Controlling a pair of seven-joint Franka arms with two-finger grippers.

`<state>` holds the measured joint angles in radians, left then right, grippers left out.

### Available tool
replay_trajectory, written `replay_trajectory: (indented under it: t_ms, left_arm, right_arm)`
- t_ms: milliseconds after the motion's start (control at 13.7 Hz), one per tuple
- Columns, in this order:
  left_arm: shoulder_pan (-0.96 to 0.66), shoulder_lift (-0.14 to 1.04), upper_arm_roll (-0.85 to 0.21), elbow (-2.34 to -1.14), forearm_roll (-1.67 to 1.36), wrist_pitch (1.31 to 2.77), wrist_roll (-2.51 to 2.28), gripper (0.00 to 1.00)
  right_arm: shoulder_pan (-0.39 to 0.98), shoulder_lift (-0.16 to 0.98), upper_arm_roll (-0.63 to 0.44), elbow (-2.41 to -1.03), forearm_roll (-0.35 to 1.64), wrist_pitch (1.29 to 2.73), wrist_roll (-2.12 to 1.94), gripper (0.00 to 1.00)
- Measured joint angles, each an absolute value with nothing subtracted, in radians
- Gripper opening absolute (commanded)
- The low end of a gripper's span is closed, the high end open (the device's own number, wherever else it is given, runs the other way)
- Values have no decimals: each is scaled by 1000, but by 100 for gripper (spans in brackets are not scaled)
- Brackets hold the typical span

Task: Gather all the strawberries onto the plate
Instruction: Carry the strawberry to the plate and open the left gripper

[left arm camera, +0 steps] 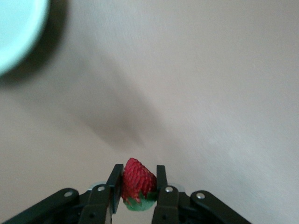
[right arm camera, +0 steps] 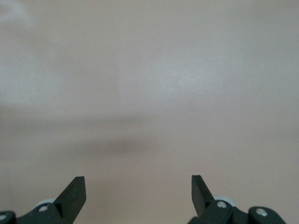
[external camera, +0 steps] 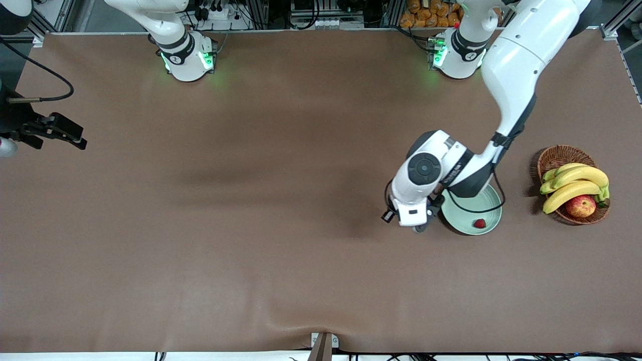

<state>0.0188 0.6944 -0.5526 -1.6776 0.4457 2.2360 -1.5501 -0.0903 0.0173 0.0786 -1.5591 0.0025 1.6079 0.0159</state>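
Observation:
My left gripper point(external camera: 419, 228) hangs low over the table beside the pale mint-green plate point(external camera: 461, 220), on the side toward the right arm's end. In the left wrist view the gripper point(left arm camera: 138, 170) is shut on a red strawberry point(left arm camera: 137, 183) with its green top toward the wrist, and the plate's rim point(left arm camera: 16, 28) shows at the corner. One strawberry point(external camera: 480, 223) lies in the plate near its front rim. A third strawberry is not in view. My right gripper point(external camera: 70, 134) waits open and empty over the right arm's end of the table; it also shows in the right wrist view point(right arm camera: 138, 186).
A brown wicker basket point(external camera: 562, 155) with bananas point(external camera: 577, 180) and a red-yellow apple point(external camera: 581, 205) stands beside the plate toward the left arm's end. The left arm's elbow and cable hang over the plate's back part.

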Motion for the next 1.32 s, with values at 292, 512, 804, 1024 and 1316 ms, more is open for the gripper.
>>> replay_trajectory:
  t_ms: [292, 512, 804, 1024, 1316]
  left_arm:
    - [152, 628, -552, -1774, 446, 2231, -1274, 0]
    - [232, 599, -552, -1808, 446, 2231, -1118, 0]
    - [313, 586, -552, -1847, 446, 2231, -941, 0]
    - [343, 587, -552, -1863, 446, 2231, -849, 67]
    - [337, 592, -554, -1872, 446, 2225, -805, 100]
  right_arm:
    - [-91, 45, 75, -1536, 1, 1602, 14, 100]
    - [-91, 50, 74, -1531, -5, 1598, 13, 100]
    - [-91, 50, 75, -1529, -6, 1592, 12, 100]
    - [-91, 50, 75, -1529, -8, 1585, 9, 100]
    - [-92, 52, 73, -1529, -9, 1583, 9, 100]
